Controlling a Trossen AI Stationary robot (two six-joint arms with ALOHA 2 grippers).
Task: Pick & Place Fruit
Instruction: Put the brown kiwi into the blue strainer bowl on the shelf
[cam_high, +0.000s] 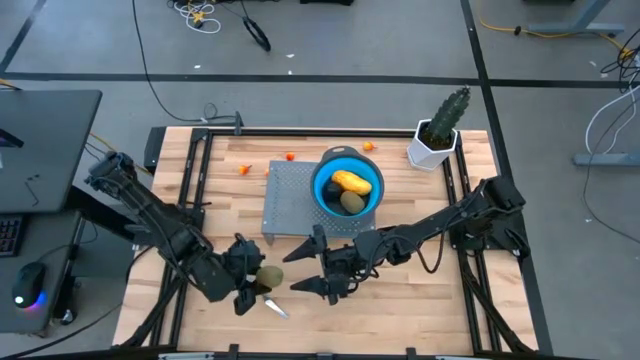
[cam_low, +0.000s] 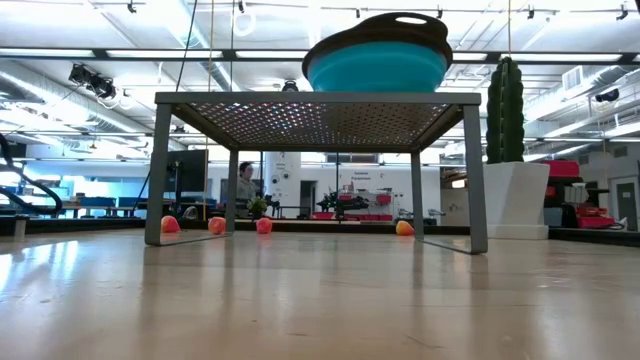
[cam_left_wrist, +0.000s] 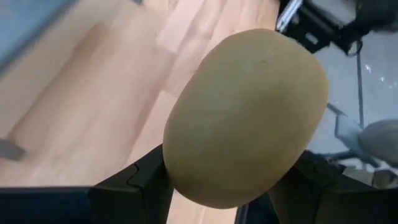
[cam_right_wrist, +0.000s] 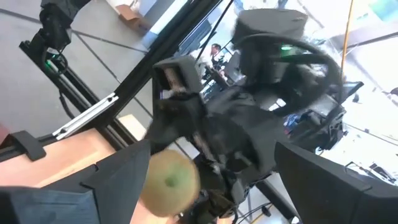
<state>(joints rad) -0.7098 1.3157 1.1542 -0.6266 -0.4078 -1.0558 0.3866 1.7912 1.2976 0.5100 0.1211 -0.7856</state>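
We see the pale wooden table (cam_high: 420, 300), then the round blue bowl (cam_high: 346, 190) on its grey perforated stand (cam_high: 288, 205). Our left gripper (cam_high: 258, 287) clamps an olive-brown oval fruit (cam_left_wrist: 245, 118) at the near edge; the right gripper (cam_high: 318, 262) gapes alongside. We should hand over squarely.

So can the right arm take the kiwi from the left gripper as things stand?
Probably yes. The right gripper is open and faces the olive-brown fruit held in the left gripper, with only bare table between them.
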